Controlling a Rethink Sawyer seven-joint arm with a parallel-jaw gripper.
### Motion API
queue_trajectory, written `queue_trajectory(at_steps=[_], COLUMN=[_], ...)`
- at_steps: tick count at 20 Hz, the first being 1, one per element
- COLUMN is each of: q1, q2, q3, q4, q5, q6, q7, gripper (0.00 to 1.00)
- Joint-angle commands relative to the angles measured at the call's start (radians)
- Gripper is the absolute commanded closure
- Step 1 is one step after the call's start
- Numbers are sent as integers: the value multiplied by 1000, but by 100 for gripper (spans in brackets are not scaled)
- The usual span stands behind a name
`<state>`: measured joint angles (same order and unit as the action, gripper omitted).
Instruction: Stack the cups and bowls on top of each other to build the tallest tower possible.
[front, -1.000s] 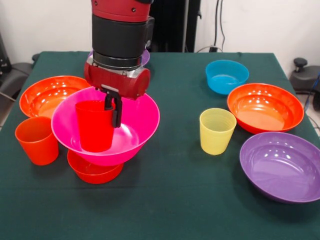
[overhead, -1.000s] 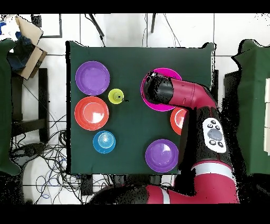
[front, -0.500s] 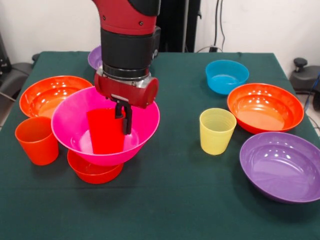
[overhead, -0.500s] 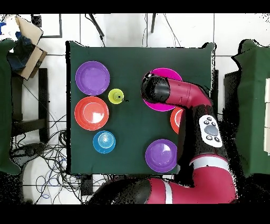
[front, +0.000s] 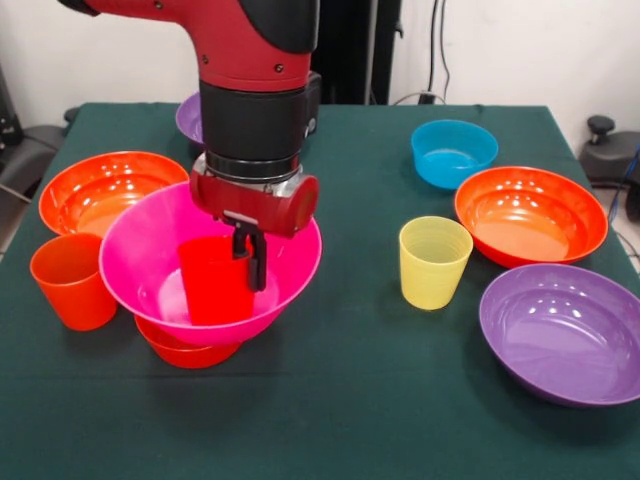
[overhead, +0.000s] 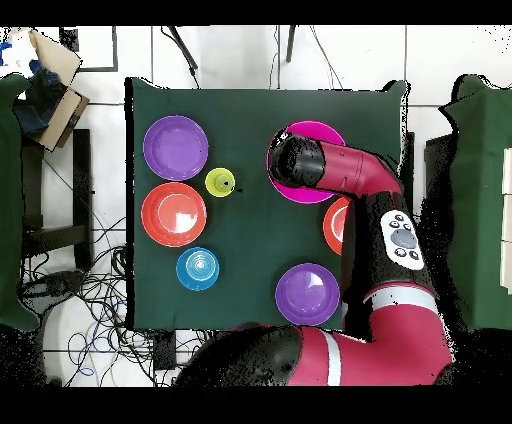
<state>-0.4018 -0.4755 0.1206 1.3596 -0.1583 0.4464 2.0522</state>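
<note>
At the table's (front: 330, 420) near edge, a broad strip of bare green cloth runs the full width, and a clear lane continues up the middle between the two groups of dishes. Nearest on the right, one purple bowl (front: 566, 332) sits close to the right edge; beyond it stand the yellow cup (front: 434, 262), a wide orange bowl (front: 530, 214) and, farther back, the small blue bowl (front: 453, 153), each apart from the others. On the left, the tower (front: 205, 290) consists of the big pink bowl (front: 290, 262) resting on a small orange bowl (front: 188, 350), with the red cup (front: 214, 280) upright inside the pink one. The gripper (front: 250, 262) reaches down into that bowl, one dark finger against the cup's right side; the claw is clamped on the cup. The orange cup (front: 70, 280) stands just beside the tower near the left edge, with a second wide orange bowl (front: 95, 190) behind it. A second purple bowl (front: 190, 116) peeks out behind the arm (front: 255, 90) at the far side. Count: three cups, seven bowls.
</note>
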Motion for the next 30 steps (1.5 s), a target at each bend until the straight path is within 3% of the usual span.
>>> queue_trajectory(at_steps=[1, 16, 21, 30], q1=[-19, -4, -10, -61], q2=[44, 19, -25, -63], q3=[111, 77, 59, 82], q4=[-91, -58, 15, 110], q5=[-96, -99, -95, -137], q6=[67, 88, 121, 68], q7=[-188, -151, -146, -184], gripper=[100, 100, 100, 100])
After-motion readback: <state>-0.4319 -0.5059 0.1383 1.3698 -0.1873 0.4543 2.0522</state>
